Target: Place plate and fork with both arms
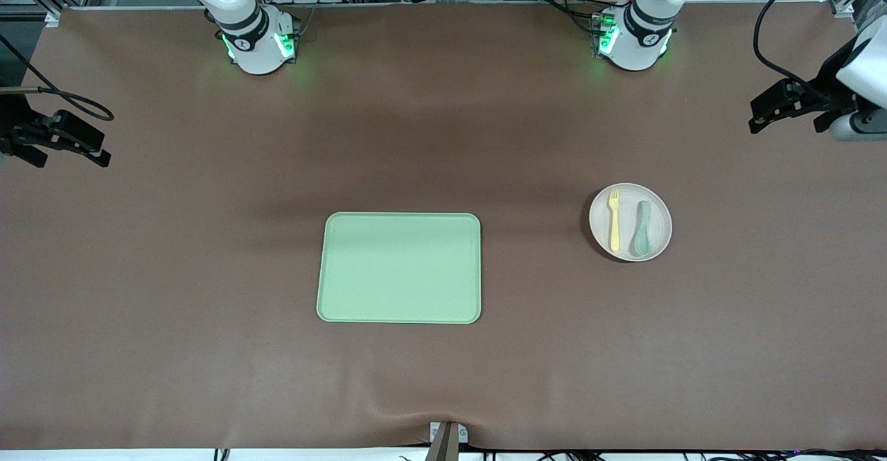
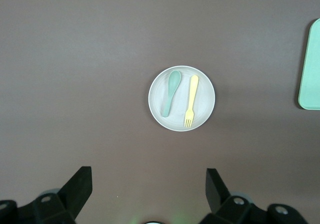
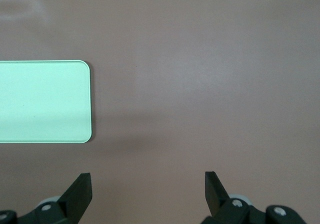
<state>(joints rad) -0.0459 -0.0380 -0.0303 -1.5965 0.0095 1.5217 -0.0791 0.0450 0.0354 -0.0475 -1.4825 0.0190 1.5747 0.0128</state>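
Nothing is placed yet, as far as we judge. Going across the front view: right end effector [image 1: 59, 143] hangs over the bench's [image 1: 173, 253] edge at the right arm's end, jaws wide open, nothing in them; it waits. Mid-bench we see the light-green tray [image 1: 399, 267], bare. Toward the left arm's end sits the plate [image 1: 629, 197], w/ the fork [image 1: 614, 220] and a grey-green spoon [image 1: 642, 228] lying side by side on it, not touching. Left end effector [image 1: 786, 106] is up over the bench edge at its own end, also wide open & empty. Left to do, we reckon: both pickups, then setting plate & fork down, presumably on the tray.
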